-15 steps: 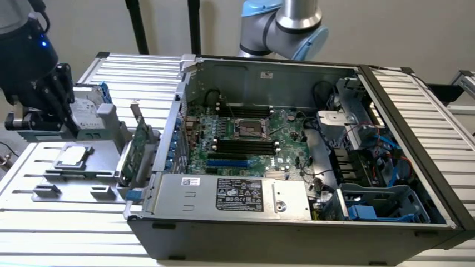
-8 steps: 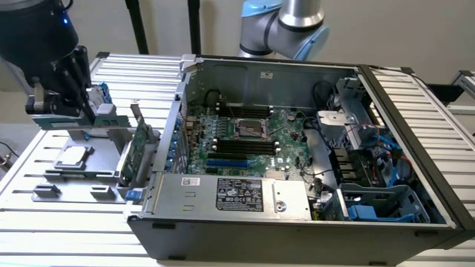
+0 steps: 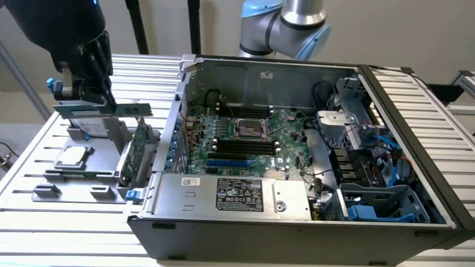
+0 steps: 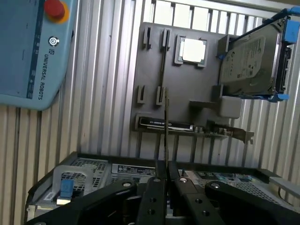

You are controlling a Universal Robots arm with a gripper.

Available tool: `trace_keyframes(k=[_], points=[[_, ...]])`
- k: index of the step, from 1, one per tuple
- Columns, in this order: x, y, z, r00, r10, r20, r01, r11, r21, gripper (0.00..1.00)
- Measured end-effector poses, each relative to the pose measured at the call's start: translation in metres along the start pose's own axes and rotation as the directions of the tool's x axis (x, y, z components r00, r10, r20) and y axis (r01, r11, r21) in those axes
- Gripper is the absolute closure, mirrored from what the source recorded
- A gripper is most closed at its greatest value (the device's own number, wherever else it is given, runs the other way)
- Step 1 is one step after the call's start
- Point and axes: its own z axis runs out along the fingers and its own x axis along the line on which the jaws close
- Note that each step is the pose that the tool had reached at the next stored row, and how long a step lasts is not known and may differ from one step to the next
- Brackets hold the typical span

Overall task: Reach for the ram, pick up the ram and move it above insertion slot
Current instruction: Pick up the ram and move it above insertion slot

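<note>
My gripper (image 3: 83, 94) hangs at the exterior view's left, over the grey parts holder (image 3: 104, 167), shut on the ram (image 3: 122, 108). The ram is a thin green stick held level and lifted clear of the holder. In the wrist view the ram (image 4: 166, 126) shows edge-on, clamped between the two black fingers (image 4: 152, 197) of the gripper (image 4: 166, 176). The black memory slots (image 3: 245, 147) lie on the motherboard inside the open computer case (image 3: 222, 222), to the exterior view's right of the gripper.
The holder (image 4: 150, 70) also carries a silver processor (image 4: 193, 49), a hard drive with blue rails (image 4: 253, 61) and a green expansion card (image 3: 137, 150). A blue teach pendant (image 4: 28, 51) lies on the slatted table. The case wall (image 3: 178, 111) stands between holder and motherboard.
</note>
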Motion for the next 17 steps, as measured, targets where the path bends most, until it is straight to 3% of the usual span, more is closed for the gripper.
trace_keyframes(k=[10, 13, 17], points=[[0.003, -0.0451, -0.0137, 0.9991, -0.001, 0.0434, 0.001, 1.0, 0.0037, 0.87], [0.004, -0.0587, -0.015, 0.9987, -0.001, 0.0516, 0.001, 1.0, 0.0043, 0.87], [0.006, -0.0766, -0.0156, 0.9983, -0.002, 0.0575, 0.001, 1.0, 0.0045, 0.87]])
